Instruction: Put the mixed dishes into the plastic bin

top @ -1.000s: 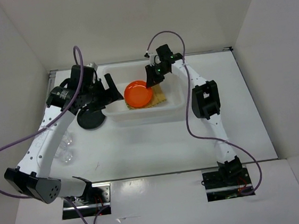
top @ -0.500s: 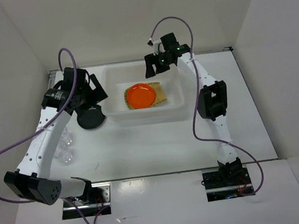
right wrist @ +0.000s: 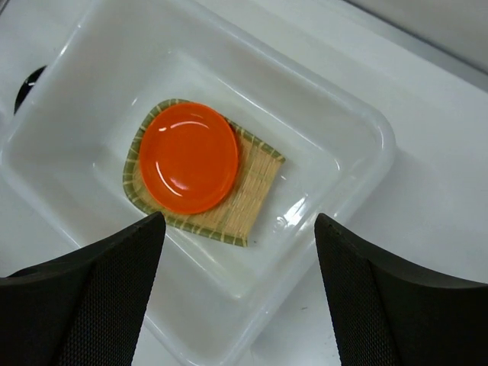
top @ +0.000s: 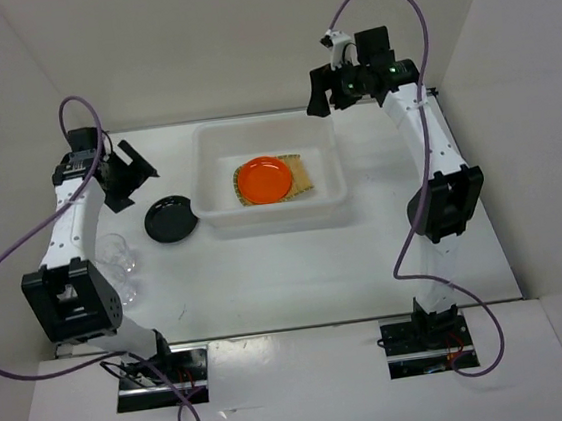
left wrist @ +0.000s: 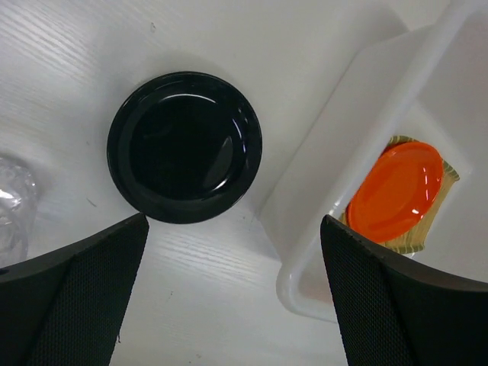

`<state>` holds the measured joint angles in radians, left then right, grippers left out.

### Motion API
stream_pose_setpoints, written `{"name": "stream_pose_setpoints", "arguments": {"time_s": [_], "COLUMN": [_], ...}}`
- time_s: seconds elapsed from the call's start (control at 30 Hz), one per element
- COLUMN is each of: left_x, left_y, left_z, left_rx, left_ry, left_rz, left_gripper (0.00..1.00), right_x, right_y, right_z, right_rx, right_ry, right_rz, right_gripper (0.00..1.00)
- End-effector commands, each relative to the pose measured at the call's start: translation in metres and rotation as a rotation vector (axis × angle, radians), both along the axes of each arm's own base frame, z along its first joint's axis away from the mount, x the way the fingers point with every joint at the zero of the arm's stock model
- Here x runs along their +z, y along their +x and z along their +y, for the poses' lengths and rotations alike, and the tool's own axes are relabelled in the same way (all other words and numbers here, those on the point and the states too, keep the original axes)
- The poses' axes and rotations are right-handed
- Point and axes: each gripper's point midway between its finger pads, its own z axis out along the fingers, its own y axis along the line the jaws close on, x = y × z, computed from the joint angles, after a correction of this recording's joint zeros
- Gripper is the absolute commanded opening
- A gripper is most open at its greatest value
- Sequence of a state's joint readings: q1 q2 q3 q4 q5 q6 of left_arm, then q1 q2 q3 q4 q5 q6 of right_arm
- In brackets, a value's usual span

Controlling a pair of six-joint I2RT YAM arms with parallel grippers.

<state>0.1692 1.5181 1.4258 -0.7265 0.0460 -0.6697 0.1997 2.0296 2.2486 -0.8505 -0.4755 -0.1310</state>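
From my seat, the biggest thing is the white table. On it, towards the far side and about midway left to right, stands the plastic bin, a translucent white tub with rounded corners.

The left gripper hangs in the air left of the bin, over the far left part of the table. On its wrist camera the left gripper has both dark fingers spread wide, with nothing between them but table, the black plate and the bin's corner. It holds nothing.

The right gripper is raised high near the bin's far right corner. Its own camera looks straight down into the tub, and the right gripper stands open there too, its fingers well apart and not touching any dish.

Inside the bin, the woven bamboo tray lies flat on the floor. In the right wrist view the bamboo tray shows a green-edged rim and one rounded end. The orange plate sits on top of it, covering most of its left part.

The black plate lies on the table just left of the bin, close to its near left corner but outside it. In the left wrist view the black plate is right side up and glossy.

The glass cup is on the table nearer to me and left of the black plate, partly behind the left arm.
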Motion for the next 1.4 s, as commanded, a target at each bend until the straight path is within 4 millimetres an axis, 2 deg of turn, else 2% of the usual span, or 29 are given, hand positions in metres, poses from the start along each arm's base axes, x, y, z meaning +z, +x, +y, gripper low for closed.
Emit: {"name": "stream_pose_setpoints", "arguments": {"time_s": [0.0,0.03,0.07,0.1,0.13,0.17,0.2,0.23,0.27,0.3,0.37,0.4,0.43,0.47,0.5,0.57,0.8,0.9,0.97,1.03,1.07,1.1,1.23,1.37], "left_x": [-0.020,-0.018,-0.021,-0.035,-0.031,-0.050,-0.056,-0.058,-0.066,-0.064,-0.078,-0.078,-0.085,-0.088,-0.089,-0.089,-0.106,-0.116,-0.124,-0.132,-0.137,-0.137,-0.148,-0.163], "left_y": [0.021,0.028,0.032,0.038,0.047,0.050,0.050,0.053,0.055,0.058,0.058,0.062,0.063,0.061,0.062,0.063,0.060,0.054,0.049,0.042,0.041,0.041,0.039,0.037], "left_z": [-0.005,-0.010,-0.007,-0.006,-0.002,-0.003,0.001,-0.003,0.000,-0.002,-0.002,0.000,-0.001,0.003,0.004,0.018,0.037,0.035,0.034,0.033,0.034,0.034,0.032,0.028], "left_rx": [-0.112,-0.148,-0.154,-0.182,-0.200,-0.232,-0.239,-0.267,-0.274,-0.283,-0.304,-0.311,-0.330,-0.329,-0.337,-0.323,-0.328,-0.360,-0.370,-0.376,-0.388,-0.397,-0.400,-0.407], "left_ry": [-0.108,-0.130,-0.139,-0.139,-0.142,-0.148,-0.158,-0.180,-0.192,-0.198,-0.227,-0.222,-0.227,-0.228,-0.225,-0.205,-0.165,-0.173,-0.180,-0.184,-0.181,-0.175,-0.212,-0.248], "left_rz": [-0.022,-0.039,-0.035,-0.007,-0.024,0.021,0.036,0.035,0.039,0.022,0.038,0.036,0.054,0.069,0.074,0.073,0.144,0.174,0.199,0.232,0.240,0.238,0.241,0.262], "left_gripper": [1.00,1.00,1.00,1.00,1.00,1.00,1.00,1.00,1.00,1.00,1.00,1.00,1.00,1.00,1.00,1.00,1.00,0.99,0.99,0.99,0.99,0.99,0.98,0.95], "right_x": [-0.010,-0.003,-0.007,-0.004,0.002,-0.003,0.003,0.005,0.000,0.005,0.002,0.006,0.008,0.004,0.010,0.008,0.008,0.012,0.008,0.014,0.009,0.013,0.011,0.019], "right_y": [-0.019,-0.020,-0.020,-0.022,-0.024,-0.026,-0.026,-0.029,-0.028,-0.031,-0.034,-0.036,-0.040,-0.039,-0.042,-0.044,-0.054,-0.057,-0.057,-0.061,-0.062,-0.064,-0.067,-0.071], "right_z": [-0.006,-0.012,-0.012,-0.017,-0.017,-0.023,-0.030,-0.029,-0.036,-0.040,-0.045,-0.052,-0.051,-0.058,-0.057,-0.065,-0.069,-0.072,-0.076,-0.076,-0.077,-0.078,-0.081,-0.083], "right_rx": [0.016,0.005,0.010,0.006,0.006,0.000,-0.014,-0.006,-0.014,-0.016,-0.021,-0.030,-0.022,-0.037,-0.028,-0.034,-0.022,-0.039,-0.049,-0.049,-0.057,-0.057,-0.066,-0.069], "right_ry": [-0.025,-0.022,-0.030,-0.022,-0.020,-0.017,-0.015,-0.009,-0.016,-0.006,-0.001,-0.006,0.001,0.000,0.009,0.010,0.004,-0.009,-0.028,-0.027,-0.035,-0.034,-0.052,-0.062], "right_rz": [0.055,0.040,0.046,0.043,0.031,0.052,0.040,0.039,0.047,0.046,0.060,0.050,0.051,0.062,0.052,0.058,0.062,0.049,0.052,0.038,0.051,0.041,0.041,0.014], "right_gripper": [0.84,0.84,0.84,0.84,0.84,0.84,0.84,0.84,0.84,0.84,0.85,0.85,0.85,0.85,0.85,0.85,0.85,0.85,0.86,0.86,0.86,0.86,0.86,0.89]}}
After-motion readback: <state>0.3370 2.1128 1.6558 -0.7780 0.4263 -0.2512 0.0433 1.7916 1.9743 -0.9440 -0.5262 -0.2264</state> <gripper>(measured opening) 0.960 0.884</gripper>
